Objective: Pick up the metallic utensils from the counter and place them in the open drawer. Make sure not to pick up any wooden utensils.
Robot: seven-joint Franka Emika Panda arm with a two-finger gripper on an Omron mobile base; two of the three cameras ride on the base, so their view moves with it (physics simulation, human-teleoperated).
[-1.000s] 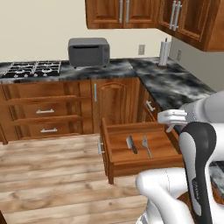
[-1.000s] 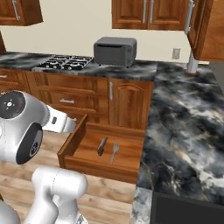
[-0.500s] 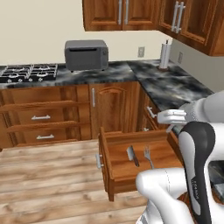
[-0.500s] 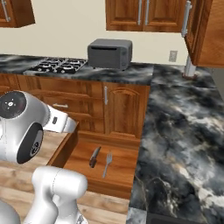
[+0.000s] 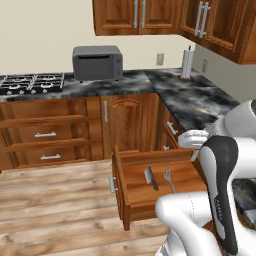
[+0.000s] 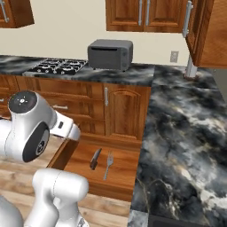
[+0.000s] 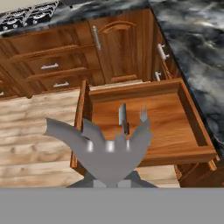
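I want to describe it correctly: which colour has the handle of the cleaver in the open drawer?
Dark reddish-brown; the cleaver lies in the drawer, clearest in the hand view.

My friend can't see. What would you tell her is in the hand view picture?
An open wooden drawer holds a small cleaver and a fork side by side. The robot's hand is above its front, open and holding nothing. Behind are brown cabinets and plank floor.

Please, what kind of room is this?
A home kitchen, it seems: a gas stove, a toaster oven on a marbled worktop, and wooden cabinets.
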